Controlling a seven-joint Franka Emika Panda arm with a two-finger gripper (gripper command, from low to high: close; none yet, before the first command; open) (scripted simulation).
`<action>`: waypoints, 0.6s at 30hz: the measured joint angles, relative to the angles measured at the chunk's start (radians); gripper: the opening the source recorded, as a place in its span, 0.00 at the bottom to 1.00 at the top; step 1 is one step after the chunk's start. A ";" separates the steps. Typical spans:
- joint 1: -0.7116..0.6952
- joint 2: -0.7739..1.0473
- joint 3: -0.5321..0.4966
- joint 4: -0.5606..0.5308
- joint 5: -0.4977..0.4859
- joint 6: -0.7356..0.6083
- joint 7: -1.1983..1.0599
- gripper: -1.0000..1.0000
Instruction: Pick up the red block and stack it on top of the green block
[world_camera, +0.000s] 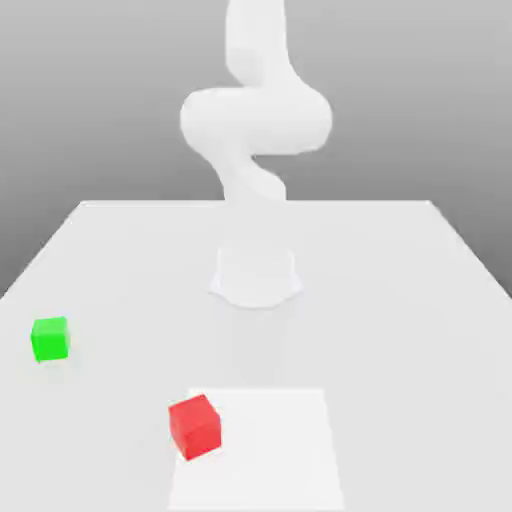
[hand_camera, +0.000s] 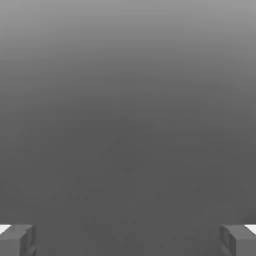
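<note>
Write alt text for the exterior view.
A small matte red cube sits near the front of a pale grey table, with a small matte green cube apart from it toward the exterior view's left. A white robot arm rises behind them.

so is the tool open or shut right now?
Open. In the hand view the tool has its two fingertips far apart at opposite edges, with nothing between them; the red block sits untouched on the table.
</note>
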 joint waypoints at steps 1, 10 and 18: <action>-0.014 0.040 0.004 -0.019 0.007 0.021 0.033 0.50; -0.119 0.370 0.041 -0.174 0.036 0.200 0.332 0.50; -0.196 0.660 0.050 -0.310 0.004 0.357 0.636 0.50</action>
